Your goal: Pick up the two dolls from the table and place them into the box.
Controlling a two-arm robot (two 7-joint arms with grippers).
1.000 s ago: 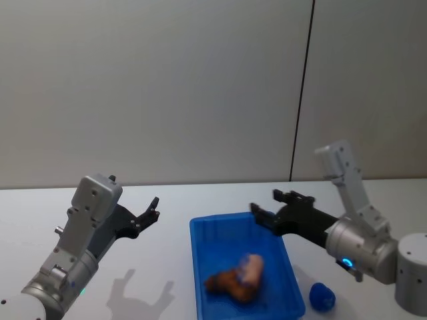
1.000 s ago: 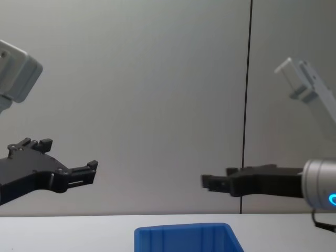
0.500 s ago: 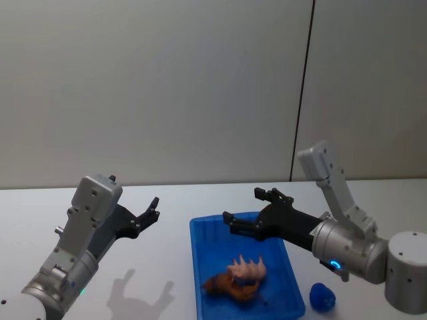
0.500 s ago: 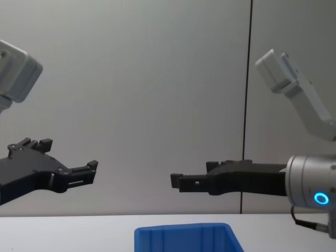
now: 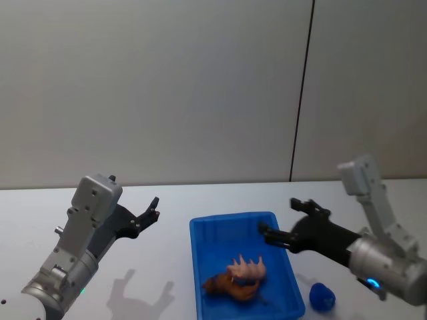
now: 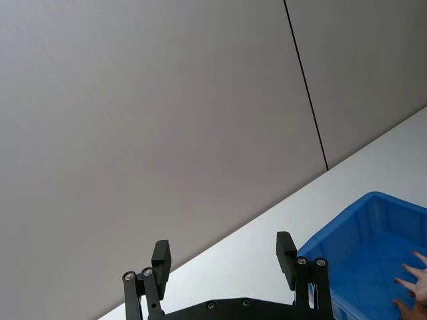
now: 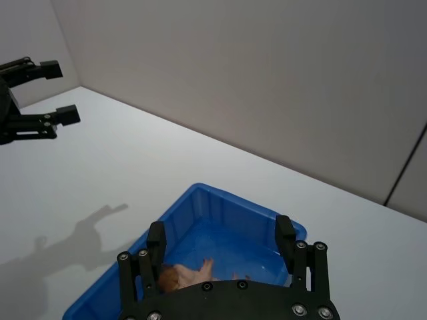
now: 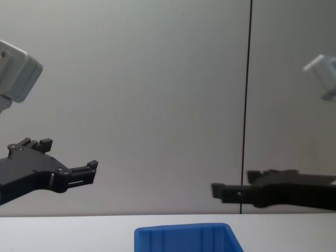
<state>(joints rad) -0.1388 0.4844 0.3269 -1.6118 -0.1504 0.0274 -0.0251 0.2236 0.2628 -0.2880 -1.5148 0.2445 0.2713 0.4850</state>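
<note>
I am hovering my open right gripper [image 5: 279, 217] over the box [image 5: 230, 218], dolls [image 5: 240, 277] lying inside, blue lump [image 5: 322, 297] beside it; left gripper [image 5: 153, 208] hanging open.

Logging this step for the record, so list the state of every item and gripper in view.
pink doll: lying inside the box.
brown doll: lying inside the box, against the pink doll.
box: upright on the table, holding both dolls.
small blue object: on the table, outside the box.
left gripper: open, empty, raised left of the box.
right gripper: open, empty, raised by the box's right rim.
</note>
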